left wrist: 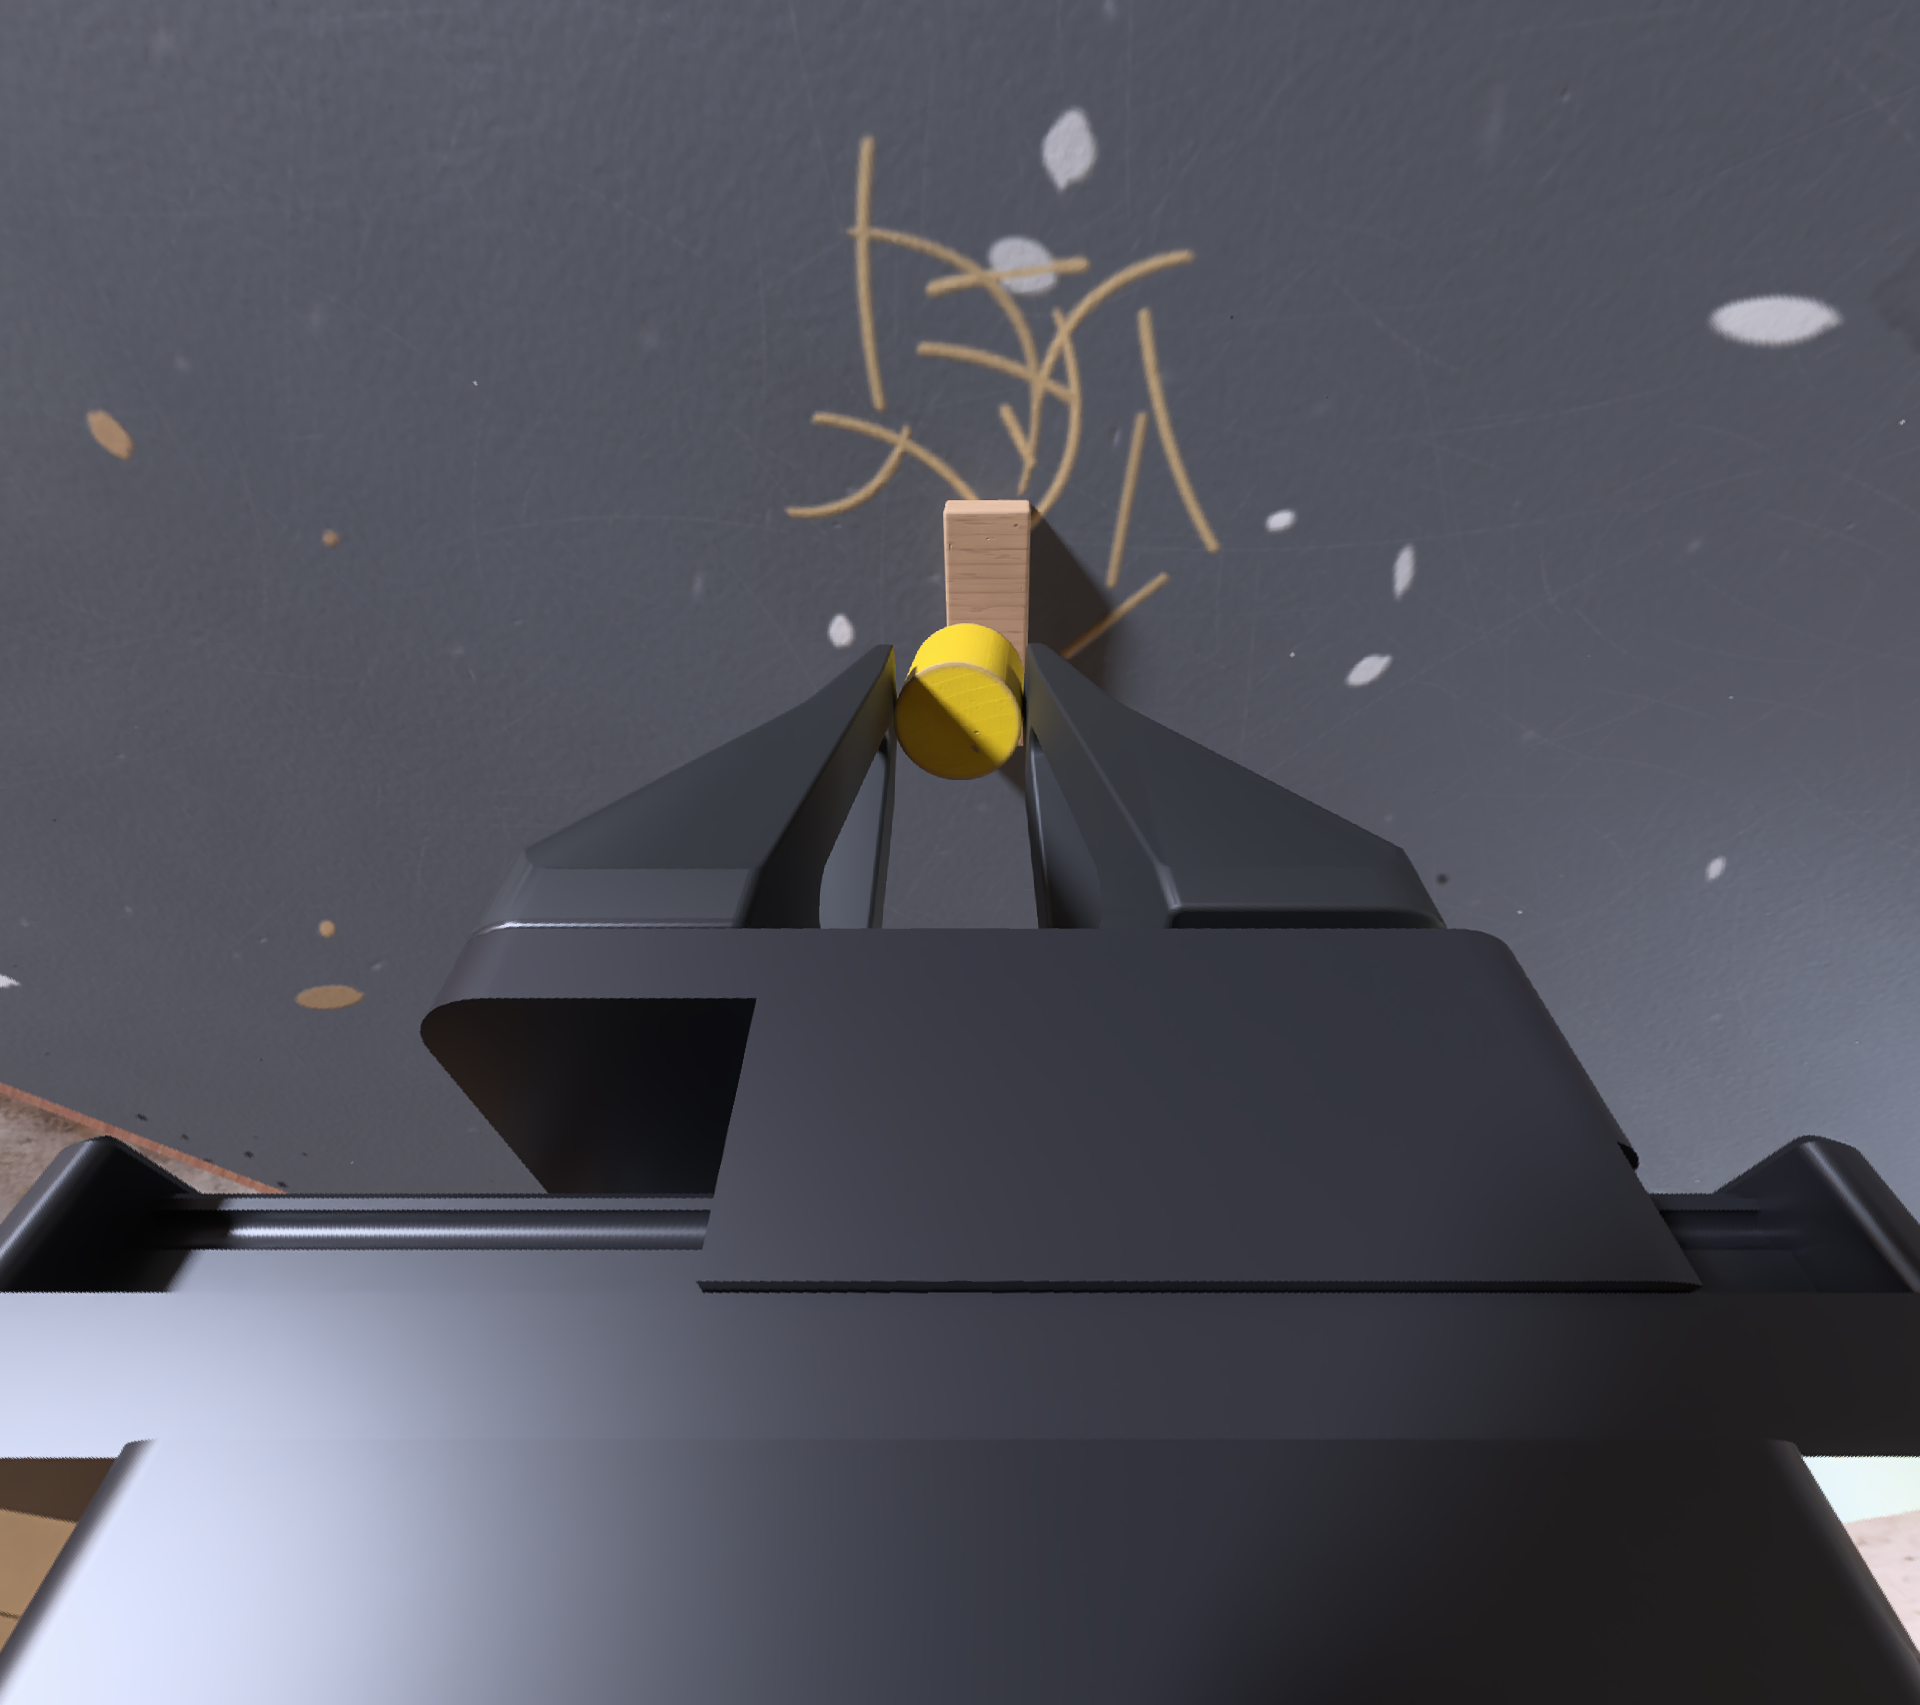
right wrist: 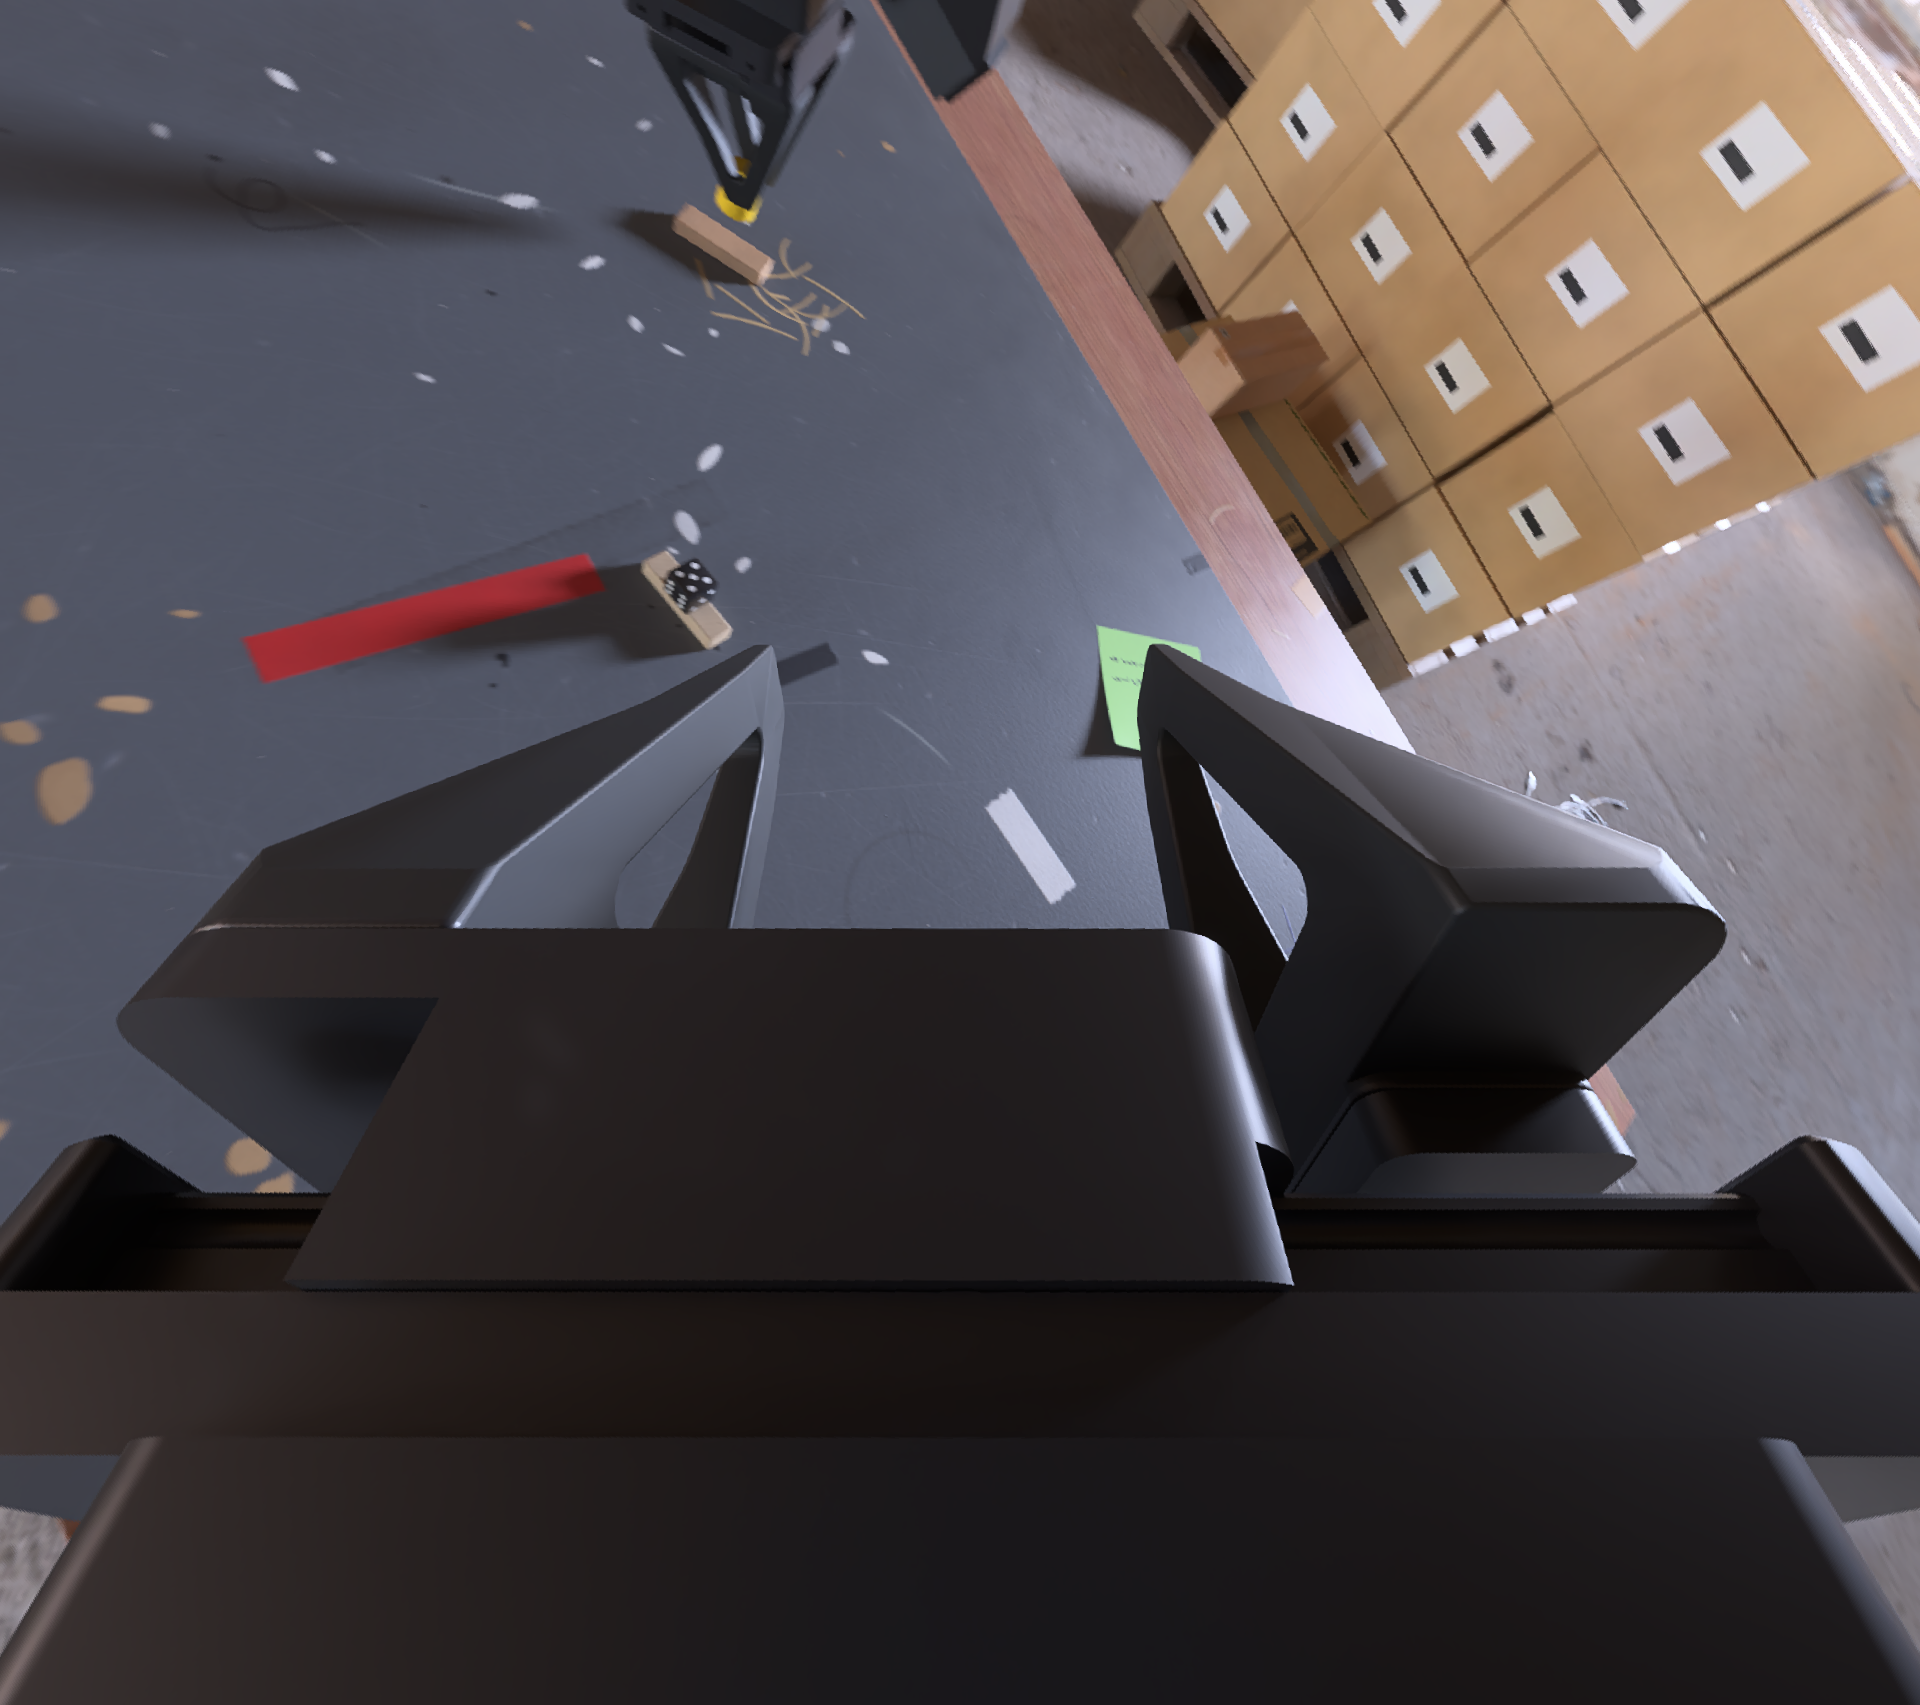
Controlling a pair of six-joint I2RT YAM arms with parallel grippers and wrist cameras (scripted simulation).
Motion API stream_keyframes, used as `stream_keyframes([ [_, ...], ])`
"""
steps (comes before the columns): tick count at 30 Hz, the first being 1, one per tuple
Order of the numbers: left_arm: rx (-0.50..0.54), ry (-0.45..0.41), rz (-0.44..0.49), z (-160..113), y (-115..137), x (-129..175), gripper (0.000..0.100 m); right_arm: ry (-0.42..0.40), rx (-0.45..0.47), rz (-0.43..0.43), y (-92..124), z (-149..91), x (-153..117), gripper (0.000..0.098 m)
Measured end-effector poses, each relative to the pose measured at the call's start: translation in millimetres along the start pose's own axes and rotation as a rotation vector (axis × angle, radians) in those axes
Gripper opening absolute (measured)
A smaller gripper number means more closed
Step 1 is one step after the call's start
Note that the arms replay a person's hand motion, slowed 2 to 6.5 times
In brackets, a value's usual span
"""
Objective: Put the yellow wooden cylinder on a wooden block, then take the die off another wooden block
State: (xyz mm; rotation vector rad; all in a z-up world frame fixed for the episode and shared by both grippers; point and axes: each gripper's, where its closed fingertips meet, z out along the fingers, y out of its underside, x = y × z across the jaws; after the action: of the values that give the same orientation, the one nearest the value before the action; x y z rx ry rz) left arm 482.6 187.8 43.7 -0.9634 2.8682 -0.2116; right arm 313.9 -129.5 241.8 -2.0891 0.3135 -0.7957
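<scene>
Both left pincer [left wrist: 960, 699] fingers clamp yellow cylinder [left wrist: 958, 708].

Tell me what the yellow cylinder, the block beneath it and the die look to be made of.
Yellow cylinder: seemingly painted wood, matte, with faint grain lines on its flat end. Wooden block: bare pale wood, unfinished, fine grain visible. Die: black with white pips, slightly glossy; possibly plastic, but too small to be sure.
</scene>
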Motion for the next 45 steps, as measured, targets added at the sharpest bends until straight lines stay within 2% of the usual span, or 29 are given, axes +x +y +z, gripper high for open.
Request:
stream_keyframes([
  [6,-0.008,0.011,-0.001,5,1,1,0.021,0.059,-0.051,0.015,13,11,12,0.0583],
  [25,-0.020,0.033,-0.017,17,6,4,0.021,0.040,-0.068,0.025,20,19,10,0.0584],
  [39,-0.026,0.032,-0.025,19,8,5,0.036,0.030,-0.069,0.024,20,22,7,0.0586],
  [45,-0.011,-0.005,-0.020,4,7,2,0.041,0.025,-0.068,0.021,19,22,5,0.0588],
])
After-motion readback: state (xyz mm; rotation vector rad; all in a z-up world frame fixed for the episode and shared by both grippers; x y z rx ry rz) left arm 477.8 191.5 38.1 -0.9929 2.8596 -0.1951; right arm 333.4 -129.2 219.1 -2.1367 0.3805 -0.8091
